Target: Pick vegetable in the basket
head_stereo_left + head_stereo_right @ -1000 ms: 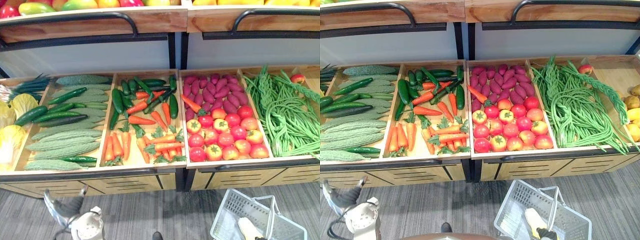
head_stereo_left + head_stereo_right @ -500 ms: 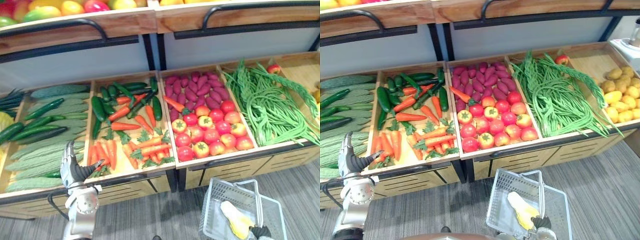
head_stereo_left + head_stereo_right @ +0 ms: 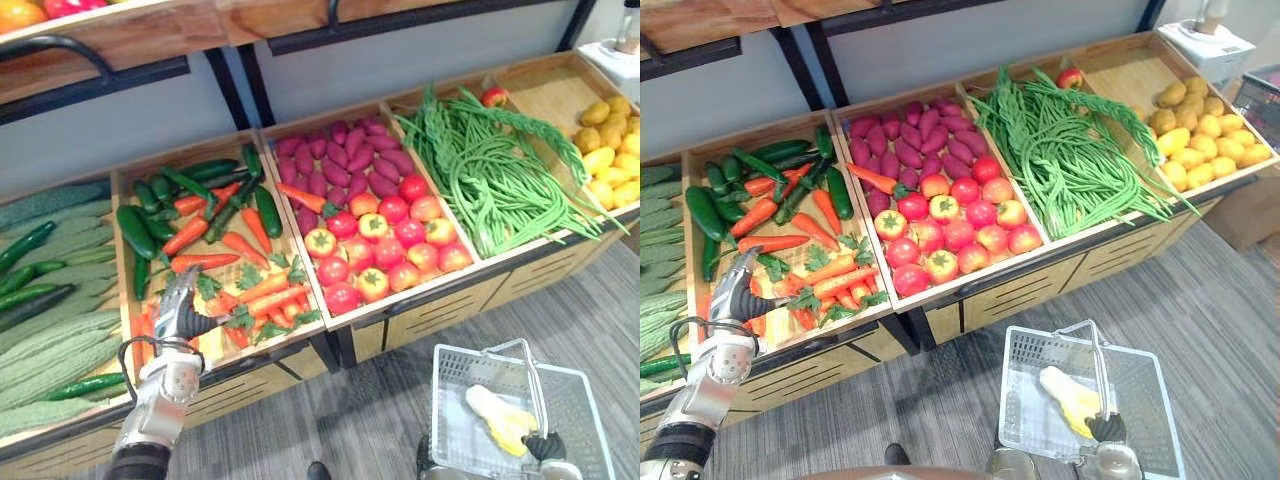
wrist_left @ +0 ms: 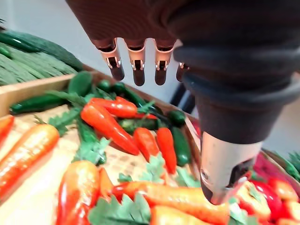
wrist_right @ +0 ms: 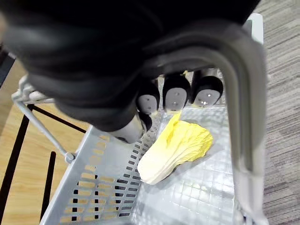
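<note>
My left hand (image 3: pixel 177 306) hovers open over the near end of the carrot bin, fingers (image 4: pixel 138 66) straight above the orange carrots (image 4: pixel 108 123) and touching none. The carrots (image 3: pixel 830 276) lie with green tops beside dark cucumbers. Low at the right, my right hand (image 3: pixel 1105 428) is shut on the handle (image 5: pixel 244 98) of a pale wire basket (image 3: pixel 480 348) that hangs over the floor. A yellow-white napa cabbage (image 5: pixel 176 150) lies inside the basket (image 3: pixel 1044 329).
The wooden stand holds bitter gourds and cucumbers (image 3: pixel 45 330) at the left, tomatoes (image 3: pixel 378 245) and purple sweet potatoes (image 3: pixel 340 160) in the middle, long beans (image 3: pixel 490 165) and potatoes (image 3: pixel 605 135) at the right. A shelf (image 3: pixel 120 35) overhangs the bins. Grey floor lies in front.
The camera has swung right, so the whole scene shifted left. My left hand rose from below the stand's front edge to above the carrots. The right hand keeps the basket.
</note>
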Robot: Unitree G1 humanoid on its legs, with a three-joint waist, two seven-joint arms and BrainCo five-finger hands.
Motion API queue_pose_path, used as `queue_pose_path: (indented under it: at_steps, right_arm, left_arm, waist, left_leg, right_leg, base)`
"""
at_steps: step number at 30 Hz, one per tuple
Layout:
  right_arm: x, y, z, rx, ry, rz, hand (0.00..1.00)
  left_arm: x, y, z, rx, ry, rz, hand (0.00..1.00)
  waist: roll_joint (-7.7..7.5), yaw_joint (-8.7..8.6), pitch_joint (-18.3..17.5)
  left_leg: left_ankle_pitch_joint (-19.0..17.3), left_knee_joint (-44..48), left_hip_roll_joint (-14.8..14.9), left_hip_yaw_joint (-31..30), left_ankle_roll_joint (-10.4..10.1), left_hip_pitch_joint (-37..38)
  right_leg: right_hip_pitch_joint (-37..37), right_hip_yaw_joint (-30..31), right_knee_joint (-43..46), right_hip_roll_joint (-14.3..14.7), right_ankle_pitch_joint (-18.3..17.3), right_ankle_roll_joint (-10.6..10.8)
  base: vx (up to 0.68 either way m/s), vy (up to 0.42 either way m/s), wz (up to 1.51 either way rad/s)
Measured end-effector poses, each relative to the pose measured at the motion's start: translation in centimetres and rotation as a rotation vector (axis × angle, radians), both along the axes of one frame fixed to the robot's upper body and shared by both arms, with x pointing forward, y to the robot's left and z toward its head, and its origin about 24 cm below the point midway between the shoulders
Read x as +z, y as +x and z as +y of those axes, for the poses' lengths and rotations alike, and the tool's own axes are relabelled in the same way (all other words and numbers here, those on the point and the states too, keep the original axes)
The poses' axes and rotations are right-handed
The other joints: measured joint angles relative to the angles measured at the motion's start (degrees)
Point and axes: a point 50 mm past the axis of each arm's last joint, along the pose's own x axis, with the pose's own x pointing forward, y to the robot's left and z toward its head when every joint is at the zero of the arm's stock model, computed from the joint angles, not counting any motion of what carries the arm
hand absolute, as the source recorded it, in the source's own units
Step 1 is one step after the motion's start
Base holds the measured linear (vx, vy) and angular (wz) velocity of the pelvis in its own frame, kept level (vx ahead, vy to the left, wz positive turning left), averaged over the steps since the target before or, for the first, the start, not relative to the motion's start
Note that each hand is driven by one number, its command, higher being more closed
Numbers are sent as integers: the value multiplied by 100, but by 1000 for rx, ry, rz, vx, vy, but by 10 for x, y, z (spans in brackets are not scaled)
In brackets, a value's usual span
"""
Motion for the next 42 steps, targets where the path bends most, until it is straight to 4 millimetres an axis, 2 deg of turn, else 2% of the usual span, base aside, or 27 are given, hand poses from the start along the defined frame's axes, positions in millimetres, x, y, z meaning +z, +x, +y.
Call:
queue_pose_path:
  at_steps: [5, 11, 17, 25, 37, 38, 42]
  right_arm:
    - [8, 3, -9, 4, -47, -27, 100]
    - [15, 16, -10, 43, -79, -62, 100]
    - [25, 33, -13, 102, -116, -102, 100]
    - [30, 41, -12, 117, -125, -134, 100]
    - [37, 52, -12, 124, -139, -176, 100]
    - [37, 52, -12, 123, -140, -178, 100]
    - [38, 56, -11, 129, -140, -185, 100]
  left_arm:
    - [-1, 6, -12, -119, 71, 33, 0]
    - [-9, 14, -15, -138, 78, 94, 0]
    - [-3, 26, -9, -96, 91, 91, 0]
    - [14, 40, -1, -20, 94, 30, 0]
    - [8, 46, 5, 20, 155, 91, 0]
    - [8, 46, 3, 19, 158, 91, 100]
    - [4, 45, 6, 39, 157, 100, 100]
  waist:
    - [50, -11, 116]
    - [68, -22, 237]
    - [74, -20, 325]
    - [48, -12, 549]
    - [14, 0, 822]
    - [6, 1, 833]
    - [-10, 42, 844]
  left_leg:
    - [-4, -1, -2, 147, -7, -29]
    - [-15, 1, 14, 308, -24, -134]
    - [-18, 4, -7, 405, -28, -199]
    - [-31, 5, -14, 404, -40, -317]
    - [-45, 6, 54, 591, -61, -467]
    - [-56, 6, 64, 612, -76, -464]
    - [-107, 6, 68, 740, -115, -394]
  right_leg:
    - [-134, 179, 3, 18, 31, 18]
    - [-353, 351, 12, 72, 95, 3]
    - [-506, 485, 37, 78, 105, -5]
    - [-723, 549, 186, 57, 104, -5]
    - [-1024, 718, 280, 95, 104, -5]
    - [-1032, 737, 280, 109, 104, -5]
    - [-1039, 863, 287, 139, 104, -5]
  base:
    - [-45, -33, -16]
    - [5, -34, -17]
    - [29, -26, -12]
    - [4, -5, -2]
    - [13, -23, -8]
    - [38, -25, -9]
    - [33, -18, -15]
